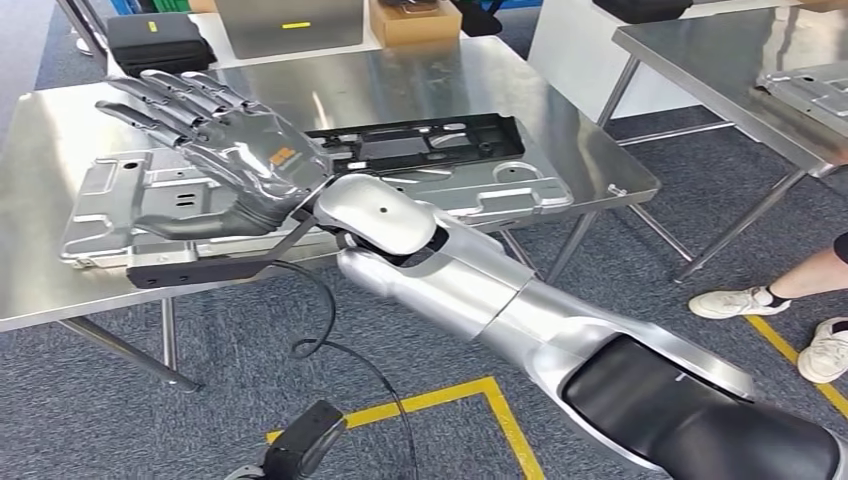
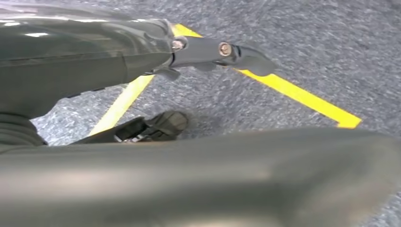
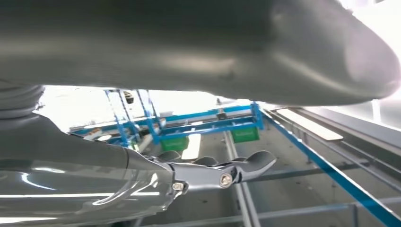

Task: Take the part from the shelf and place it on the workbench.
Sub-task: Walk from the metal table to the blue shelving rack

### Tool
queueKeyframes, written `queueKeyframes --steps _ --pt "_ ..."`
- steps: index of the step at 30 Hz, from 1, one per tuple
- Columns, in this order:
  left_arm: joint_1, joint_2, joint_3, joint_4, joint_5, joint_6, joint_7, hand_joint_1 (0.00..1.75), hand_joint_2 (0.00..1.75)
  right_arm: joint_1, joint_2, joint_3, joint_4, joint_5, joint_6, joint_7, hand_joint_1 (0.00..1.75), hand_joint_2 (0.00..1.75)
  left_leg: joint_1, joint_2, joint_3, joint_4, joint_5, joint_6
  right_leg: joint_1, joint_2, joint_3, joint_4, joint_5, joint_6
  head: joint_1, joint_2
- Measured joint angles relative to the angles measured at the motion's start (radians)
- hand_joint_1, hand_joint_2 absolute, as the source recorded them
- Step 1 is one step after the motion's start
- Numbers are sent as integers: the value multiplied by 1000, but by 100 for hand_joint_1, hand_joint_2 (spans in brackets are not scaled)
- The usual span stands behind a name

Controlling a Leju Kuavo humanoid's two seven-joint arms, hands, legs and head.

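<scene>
A large silver stamped metal part (image 1: 115,205) lies flat on the steel workbench (image 1: 570,125), with a black plastic part (image 1: 425,140) on top of its back right portion. My right hand (image 1: 215,150) hovers over the silver part near its left half, fingers straight and spread, holding nothing. In the right wrist view the right hand's fingers (image 3: 222,175) stick out straight and bare. My left hand (image 2: 217,49) hangs low over the carpet with its fingers extended and nothing in it; it is also at the bottom edge of the head view (image 1: 300,445).
A second steel table (image 1: 700,50) at the right carries another silver part (image 1: 810,90). A person's legs and white shoes (image 1: 745,300) stand beside it. Boxes (image 1: 415,20) sit behind the workbench. Yellow tape (image 1: 470,395) marks the carpet.
</scene>
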Motion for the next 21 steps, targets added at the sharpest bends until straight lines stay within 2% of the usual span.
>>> queueKeyframes --steps 2,3,4,5,6,7,8,10,11,12,13,14,15,16,17,18,19,21 --pt "6 -3 1 0 3 3 -24 0 0 -18 -6 -7 2 -5 7 -1 0 0 -5 -1 -15 3 19 -5 11 3 112 -155 -7 -20 -1 0" --pt "8 -5 1 0 5 6 -39 0 0 -27 -10 -11 4 -9 12 -2 0 0 -5 -1 -19 3 28 -10 16 4 146 -206 -16 -28 -1 0" --pt "10 -6 2 0 7 8 -50 0 0 -34 -17 -14 6 -15 17 -4 0 0 -6 -1 -23 3 38 -14 19 4 161 -234 -20 -32 -1 0" --pt "11 -6 3 0 12 7 -51 0 0 -39 -28 -18 8 -22 24 -8 0 0 -4 -1 -28 2 45 -19 18 2 160 -240 -17 -36 -2 0" --pt "14 -6 5 0 19 1 -45 0 0 -42 -38 -21 10 -31 29 -13 0 0 -2 -2 -33 6 37 -24 16 -1 153 -244 -9 -42 -1 0" --pt "16 -6 9 0 26 -6 -36 0 0 -42 -50 -24 11 -39 35 -19 0 0 -1 -3 -42 23 11 -29 14 -3 143 -247 1 -50 -2 0" --pt "19 -5 13 0 34 -13 -31 0 0 -40 -61 -26 10 -45 39 -25 0 0 1 -4 -54 60 -32 -35 11 -6 129 -249 13 -55 -2 0" --pt "22 -3 22 0 42 -17 -41 0 0 -34 -82 -27 2 -51 47 -33 0 0 6 -4 -82 182 -133 -46 11 -9 93 -245 40 -60 -2 0" --pt "23 -3 25 0 43 -16 -50 0 0 -28 -91 -27 -2 -52 51 -34 0 0 9 -4 -91 245 -159 -49 11 -10 74 -243 53 -59 -2 0" --pt "24 -2 27 0 43 -15 -60 0 0 -23 -101 -27 -6 -53 54 -35 0 0 10 -4 -90 288 -160 -52 11 -12 54 -239 65 -58 -2 0" --pt "25 -1 28 0 43 -13 -69 0 0 -18 -109 -27 -9 -54 56 -35 0 0 12 -4 -75 301 -140 -54 10 -13 34 -233 76 -55 -2 0" --pt "26 0 29 0 42 -10 -78 0 0 -15 -118 -27 -12 -54 58 -35 0 0 14 -4 -44 278 -111 -55 9 -14 14 -226 85 -52 -2 0" --pt "26 0 29 0 40 -6 -84 0 0 -13 -125 -29 -15 -56 58 -35 0 0 15 -4 3 223 -91 -55 8 -15 -4 -217 94 -48 -2 0" --pt "26 0 29 0 38 0 -88 0 0 -12 -132 -31 -19 -57 58 -34 0 0 15 -4 58 150 -88 -53 9 -14 -20 -207 100 -44 -2 0" --pt "25 0 29 0 36 5 -90 0 0 -12 -137 -34 -22 -59 57 -34 0 0 13 -5 105 82 -100 -47 9 -14 -31 -199 107 -38 -2 0" --pt "25 0 29 0 34 9 -91 0 0 -12 -142 -37 -25 -60 57 -34 0 0 11 -6 137 31 -116 -42 9 -14 -40 -194 115 -32 -2 0" --pt "25 0 29 0 34 12 -92 0 0 -11 -147 -40 -27 -62 56 -34 0 0 9 -7 150 4 -129 -35 9 -14 -46 -192 123 -26 -1 0" --pt "26 0 29 0 33 17 -92 0 0 -9 -160 -42 -27 -65 56 -34 0 0 8 -6 142 -5 -126 -19 7 -12 -57 -190 128 -14 -1 0"
